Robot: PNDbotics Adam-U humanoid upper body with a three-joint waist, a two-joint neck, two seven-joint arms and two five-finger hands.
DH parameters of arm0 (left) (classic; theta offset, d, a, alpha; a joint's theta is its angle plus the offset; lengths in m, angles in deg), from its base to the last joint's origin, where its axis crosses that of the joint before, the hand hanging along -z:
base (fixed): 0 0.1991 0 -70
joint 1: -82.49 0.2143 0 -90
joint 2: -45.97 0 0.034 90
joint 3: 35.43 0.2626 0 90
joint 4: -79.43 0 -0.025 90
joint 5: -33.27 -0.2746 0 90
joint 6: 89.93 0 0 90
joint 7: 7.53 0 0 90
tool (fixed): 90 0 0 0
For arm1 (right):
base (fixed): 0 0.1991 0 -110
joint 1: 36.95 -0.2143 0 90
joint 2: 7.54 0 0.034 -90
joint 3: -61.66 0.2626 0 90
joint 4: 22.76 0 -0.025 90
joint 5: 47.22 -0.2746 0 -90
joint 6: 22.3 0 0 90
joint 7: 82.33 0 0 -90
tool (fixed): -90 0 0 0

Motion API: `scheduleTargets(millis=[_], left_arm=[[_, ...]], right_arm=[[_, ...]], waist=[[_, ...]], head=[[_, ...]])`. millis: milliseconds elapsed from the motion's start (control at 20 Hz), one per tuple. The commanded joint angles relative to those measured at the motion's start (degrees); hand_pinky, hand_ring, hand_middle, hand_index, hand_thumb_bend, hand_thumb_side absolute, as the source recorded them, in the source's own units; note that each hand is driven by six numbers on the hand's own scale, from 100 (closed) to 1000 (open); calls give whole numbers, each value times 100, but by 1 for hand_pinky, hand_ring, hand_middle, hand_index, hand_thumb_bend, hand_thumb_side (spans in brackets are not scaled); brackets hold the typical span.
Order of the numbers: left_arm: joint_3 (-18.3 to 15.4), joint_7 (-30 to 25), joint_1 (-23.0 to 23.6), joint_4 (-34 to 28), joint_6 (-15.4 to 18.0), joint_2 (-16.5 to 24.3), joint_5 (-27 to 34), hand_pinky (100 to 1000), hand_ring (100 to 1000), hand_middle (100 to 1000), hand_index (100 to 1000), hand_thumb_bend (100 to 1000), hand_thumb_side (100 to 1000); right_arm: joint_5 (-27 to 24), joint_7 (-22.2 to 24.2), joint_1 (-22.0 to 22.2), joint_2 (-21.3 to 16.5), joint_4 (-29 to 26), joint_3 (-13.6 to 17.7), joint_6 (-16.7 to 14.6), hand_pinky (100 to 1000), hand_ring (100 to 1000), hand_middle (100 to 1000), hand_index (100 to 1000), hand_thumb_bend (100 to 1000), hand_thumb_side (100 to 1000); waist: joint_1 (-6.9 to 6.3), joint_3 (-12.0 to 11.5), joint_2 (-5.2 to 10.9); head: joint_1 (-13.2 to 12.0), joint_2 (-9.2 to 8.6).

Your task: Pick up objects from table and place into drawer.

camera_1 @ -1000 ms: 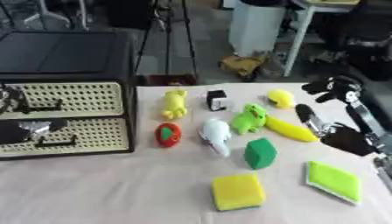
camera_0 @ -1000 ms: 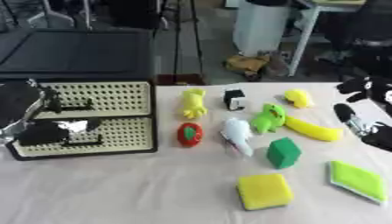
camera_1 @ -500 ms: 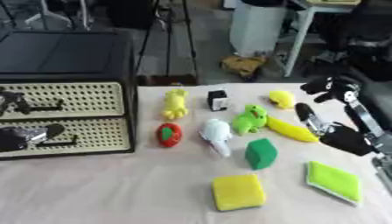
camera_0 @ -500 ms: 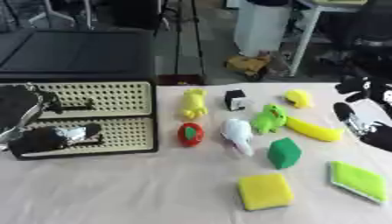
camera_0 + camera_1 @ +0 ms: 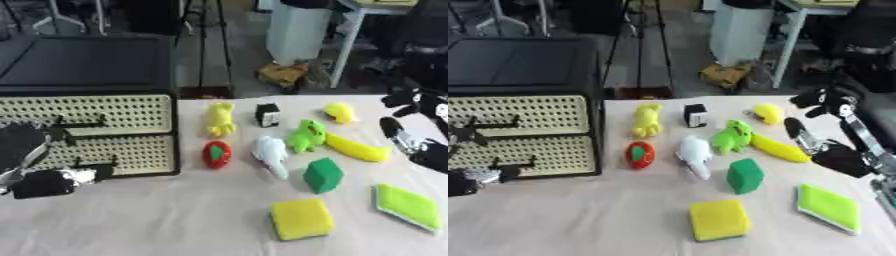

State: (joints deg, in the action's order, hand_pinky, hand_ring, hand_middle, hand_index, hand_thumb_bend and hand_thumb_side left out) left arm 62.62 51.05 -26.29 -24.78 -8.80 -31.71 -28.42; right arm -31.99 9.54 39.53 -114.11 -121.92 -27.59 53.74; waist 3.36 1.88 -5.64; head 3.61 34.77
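A black cabinet (image 5: 87, 65) with two cream perforated drawer fronts stands at the left; both drawers (image 5: 114, 150) look closed. My left hand (image 5: 42, 182) sits low at the left, just under the lower drawer's black handle (image 5: 96, 163); whether it touches the handle is unclear. Toys lie to the right: a long yellow toy (image 5: 219, 119), a black-and-white cube (image 5: 267, 115), a red fruit (image 5: 215, 154), a white toy (image 5: 271, 155), a green frog (image 5: 306, 135), a banana (image 5: 357, 149) and a yellow lump (image 5: 339, 113). My right hand (image 5: 833, 156) rests open beside the banana, fingers up.
Nearer the front lie a green block (image 5: 323, 175), a yellow sponge (image 5: 301, 219) and a lime flat pad (image 5: 407, 206). The beige tablecloth (image 5: 157, 220) is bare in front of the cabinet. Chairs, a stand and a white bin stand beyond the far edge.
My left hand has dropped from in front of the lower drawer front to below its handle, nearer the table's front. The right hand and the toys have stayed put.
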Motion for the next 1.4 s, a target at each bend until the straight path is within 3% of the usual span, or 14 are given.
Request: scheduleTargets(millis=[50,800,1400], left_arm=[[39,7,-46,70,20,74,-125,100,100,100,827,724,1000],[257,350,-591,993,55,-447,-1039,100,100,100,861,736,1000],[135,554,-926,1427,-51,-686,-1533,100,100,100,841,733,1000]], right_arm=[[-41,0,-36,-150,-33,71,-19,674,757,722,784,285,676],[-57,15,-12,-97,-32,56,-24,674,757,722,784,278,676],[-65,13,-2,-77,-29,64,-31,675,758,722,785,274,676]], waist=[[-2,-5,75],[60,7,78],[90,22,62]], head=[[16,41],[6,64],[-2,54]])
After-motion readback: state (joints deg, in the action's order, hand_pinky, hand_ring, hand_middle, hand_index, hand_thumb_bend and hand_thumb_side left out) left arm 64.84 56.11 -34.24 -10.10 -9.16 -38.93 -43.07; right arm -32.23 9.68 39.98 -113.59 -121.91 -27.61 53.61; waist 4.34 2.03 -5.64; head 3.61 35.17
